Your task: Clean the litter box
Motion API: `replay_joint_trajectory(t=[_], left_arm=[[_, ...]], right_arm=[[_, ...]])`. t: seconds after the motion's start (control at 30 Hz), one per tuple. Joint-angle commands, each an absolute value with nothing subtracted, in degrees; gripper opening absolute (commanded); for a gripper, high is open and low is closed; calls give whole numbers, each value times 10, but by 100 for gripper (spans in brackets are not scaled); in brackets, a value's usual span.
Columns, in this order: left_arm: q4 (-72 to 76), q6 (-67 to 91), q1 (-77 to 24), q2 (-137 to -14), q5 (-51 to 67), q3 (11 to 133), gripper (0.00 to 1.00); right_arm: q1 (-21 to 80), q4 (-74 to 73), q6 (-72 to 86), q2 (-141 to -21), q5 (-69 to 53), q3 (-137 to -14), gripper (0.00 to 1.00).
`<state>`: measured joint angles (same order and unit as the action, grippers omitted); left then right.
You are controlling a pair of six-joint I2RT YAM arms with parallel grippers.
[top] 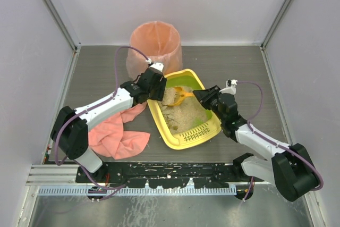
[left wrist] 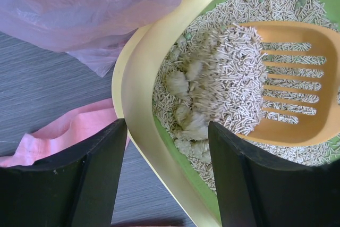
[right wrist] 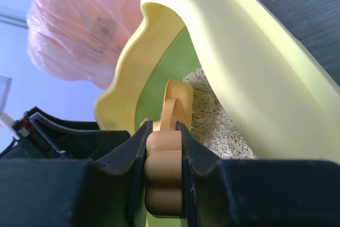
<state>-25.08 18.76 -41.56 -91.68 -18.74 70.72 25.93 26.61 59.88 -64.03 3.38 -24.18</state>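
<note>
The yellow litter box (top: 159,123), lime-green inside and part-filled with beige pellet litter, lies mid-table with its slotted grate at the near end. My left gripper (top: 159,91) straddles its far-left rim (left wrist: 138,78), one finger outside the wall and one inside, beside grey clumps (left wrist: 186,81). My right gripper (top: 201,97) is shut on the handle (right wrist: 162,158) of the orange slotted scoop (top: 183,95). The scoop's blade (left wrist: 313,41) lies in the litter, heaped with pellets. In the right wrist view the box wall (right wrist: 255,78) curves over the scoop.
A tall round bin (top: 155,41) lined with a pink bag (left wrist: 79,3) stands just behind the box. A pink cloth (top: 114,134) lies crumpled on the table under my left arm, and its edge (left wrist: 69,131) shows by the left finger. Grey walls close three sides.
</note>
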Motion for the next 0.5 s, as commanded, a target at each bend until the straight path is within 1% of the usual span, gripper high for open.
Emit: replay_joint_trajectory(t=[0.0,0.23,0.47], left_arm=[[-230,189,-425,-910,-172,728,63],[-234,187,-425,-907,-172,730,65],[-237,184,-425,-897,-171,733,68]], right_arm=[[261,320,614,-611,50,-237,1],[260,300,583,-587,54,-235,1],[259,276,523,-526,47,-226,1]])
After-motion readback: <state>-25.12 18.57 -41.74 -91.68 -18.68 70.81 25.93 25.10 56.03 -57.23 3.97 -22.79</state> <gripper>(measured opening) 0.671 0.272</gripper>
